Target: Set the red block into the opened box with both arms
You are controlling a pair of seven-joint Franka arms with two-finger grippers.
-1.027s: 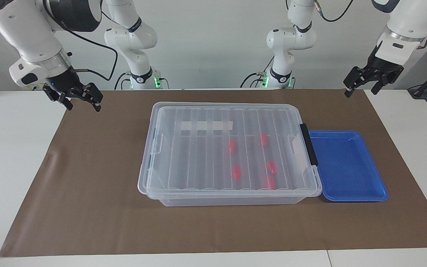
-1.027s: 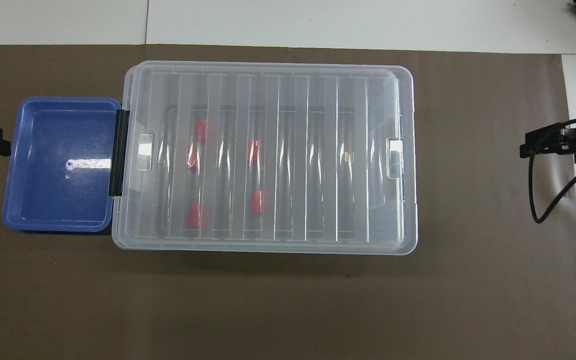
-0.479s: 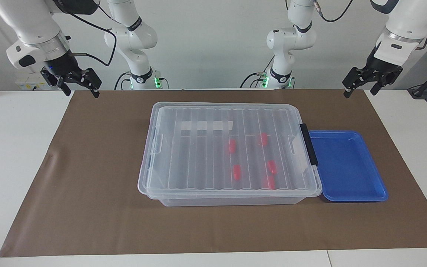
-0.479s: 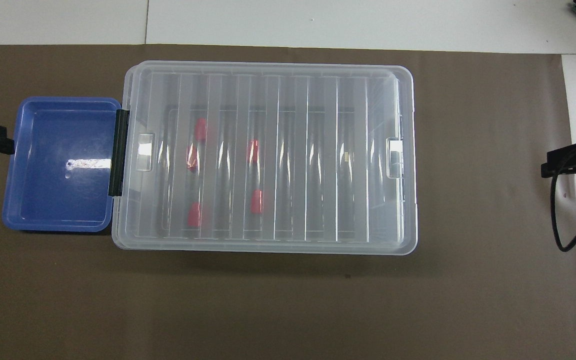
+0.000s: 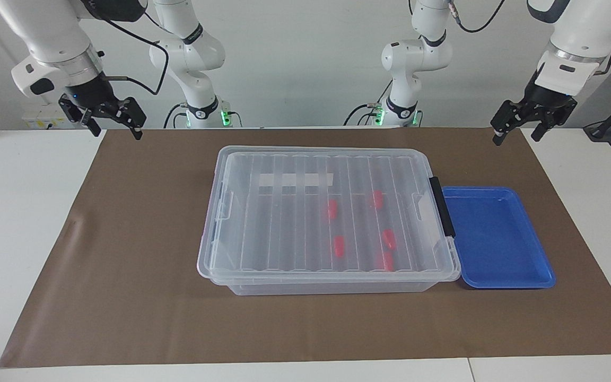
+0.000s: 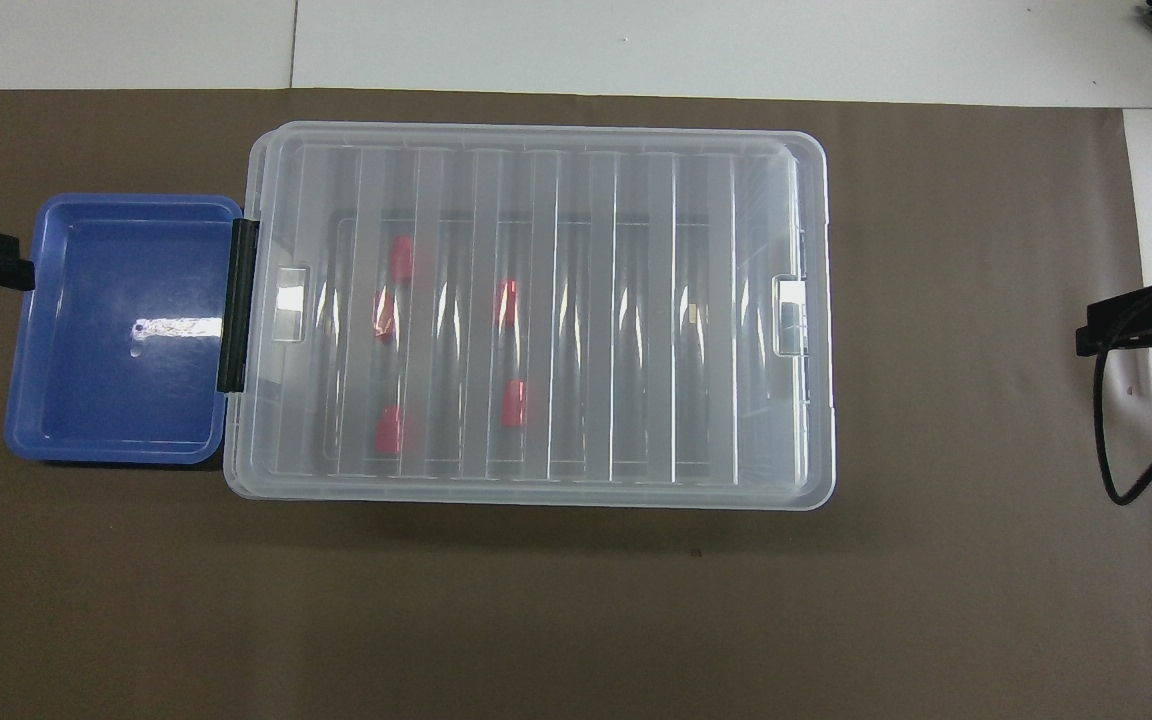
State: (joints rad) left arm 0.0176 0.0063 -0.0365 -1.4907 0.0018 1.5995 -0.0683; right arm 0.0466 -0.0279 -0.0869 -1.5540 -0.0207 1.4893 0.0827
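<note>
Red blocks [image 5: 339, 246] lie in the lidded box [image 5: 220, 233], tray [image 5: 539, 270] beside it.

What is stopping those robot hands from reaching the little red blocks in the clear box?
The box's ribbed clear lid lies closed over the five red blocks. Both open hands, left hand and right hand, hang apart from it.

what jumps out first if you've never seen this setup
A big clear box with its ribbed lid on sits mid-table, five red blocks visible inside through the lid. Beside it, toward the left arm's end, lies a blue tray with nothing in it. The left gripper and right gripper hang open and empty above the mat's corners.
</note>
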